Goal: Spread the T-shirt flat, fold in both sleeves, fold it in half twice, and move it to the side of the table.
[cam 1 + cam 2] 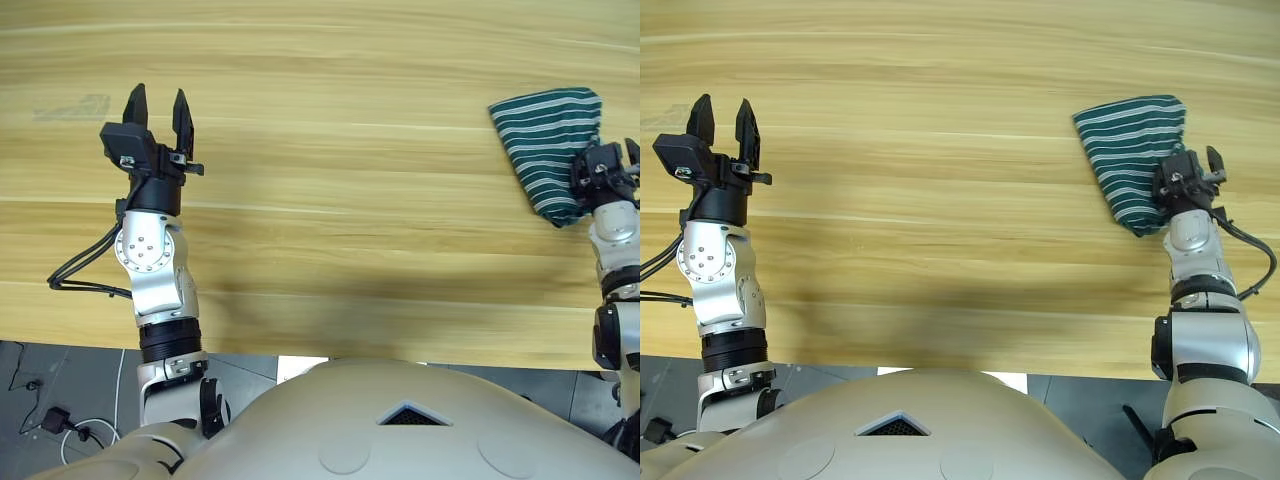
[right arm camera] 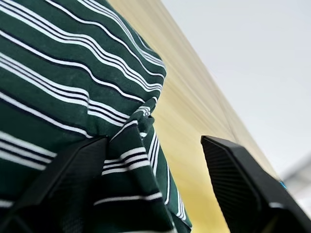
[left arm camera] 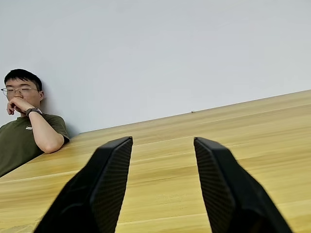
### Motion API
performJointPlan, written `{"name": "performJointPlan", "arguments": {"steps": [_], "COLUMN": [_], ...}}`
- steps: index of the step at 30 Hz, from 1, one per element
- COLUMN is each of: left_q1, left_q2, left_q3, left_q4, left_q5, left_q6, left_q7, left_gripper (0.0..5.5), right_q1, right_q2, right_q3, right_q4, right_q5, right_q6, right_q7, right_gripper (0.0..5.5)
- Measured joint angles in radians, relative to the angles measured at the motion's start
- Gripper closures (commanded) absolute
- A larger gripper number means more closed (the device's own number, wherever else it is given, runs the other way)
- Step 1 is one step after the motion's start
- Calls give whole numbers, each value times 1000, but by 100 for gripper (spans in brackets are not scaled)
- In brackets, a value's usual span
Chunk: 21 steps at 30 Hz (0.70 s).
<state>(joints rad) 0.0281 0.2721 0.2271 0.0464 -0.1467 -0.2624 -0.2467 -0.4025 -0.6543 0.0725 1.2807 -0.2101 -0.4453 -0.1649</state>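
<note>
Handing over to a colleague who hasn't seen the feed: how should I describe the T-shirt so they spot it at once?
Start from the light wooden table and go to its right side. There, at the right end effector, lies the T-shirt, folded into a small bundle. It is the only cloth there, dark green with thin white stripes.

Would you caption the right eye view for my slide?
Folded striped T-shirt on the table, far right; right tool open beside it.
</note>
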Motion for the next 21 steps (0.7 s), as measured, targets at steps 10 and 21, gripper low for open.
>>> {"name": "performJointPlan", "arguments": {"steps": [10,21], "left_q1": [24,1], "left_q2": [-60,-123], "left_q3": [-69,-127], "left_q4": [7,-235], "left_q5": [41,75], "left_q6": [-4,19], "left_q7": [36,103], "left_gripper": [316,316], "right_q1": [44,94], "right_q2": [-4,75], "right_q3": [-29,-41], "right_q4": [-22,-896], "right_q5": [-39,-85], "right_q6": [26,-150], "right_q7": [-295,-359], "right_gripper": [197,197]}}
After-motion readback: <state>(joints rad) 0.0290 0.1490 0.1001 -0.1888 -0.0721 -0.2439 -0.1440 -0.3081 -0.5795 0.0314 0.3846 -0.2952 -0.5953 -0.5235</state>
